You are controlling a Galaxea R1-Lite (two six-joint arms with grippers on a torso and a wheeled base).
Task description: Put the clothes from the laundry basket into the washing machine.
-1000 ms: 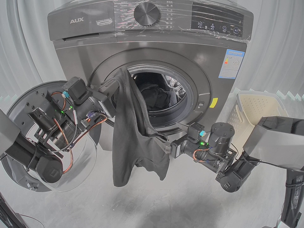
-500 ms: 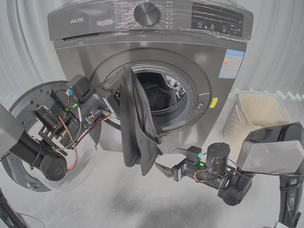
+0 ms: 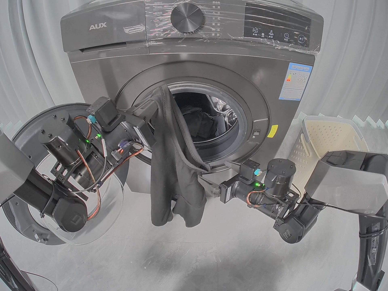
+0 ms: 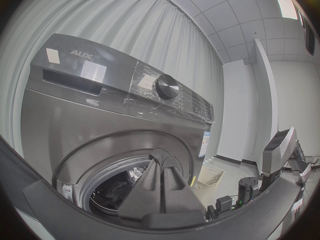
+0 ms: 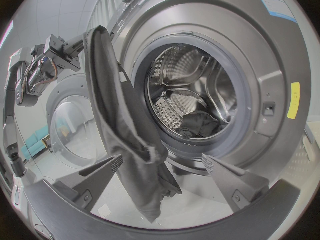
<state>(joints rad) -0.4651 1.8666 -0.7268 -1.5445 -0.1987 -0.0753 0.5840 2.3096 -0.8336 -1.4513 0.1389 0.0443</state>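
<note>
A dark garment [image 3: 171,170] hangs in front of the washing machine [image 3: 121,31], just left of its round drum opening [image 3: 220,116]. My left gripper [image 3: 155,98] is shut on the garment's top edge, and in the left wrist view the pads [image 4: 151,180] pinch a bunch of black cloth [image 4: 162,154]. My right gripper [image 3: 216,173] is open low at the drum's front, beside the garment's [image 5: 126,124] lower part. In the right wrist view, cloth hangs between its spread fingers [image 5: 111,165]. Dark clothes [image 5: 198,124] lie inside the drum. The cream laundry basket [image 3: 327,142] stands to the right.
The machine's round glass door [image 3: 105,207] is swung open at the left, behind my left arm. The grey floor [image 3: 226,255] lies bare in front of the machine. A pale curtain [image 3: 355,61] hangs behind it.
A second ago my right gripper was at the garment's lower part; it then dropped low and open, letting the cloth hang free. It has now risen back beside the cloth. My left gripper barely moved.
</note>
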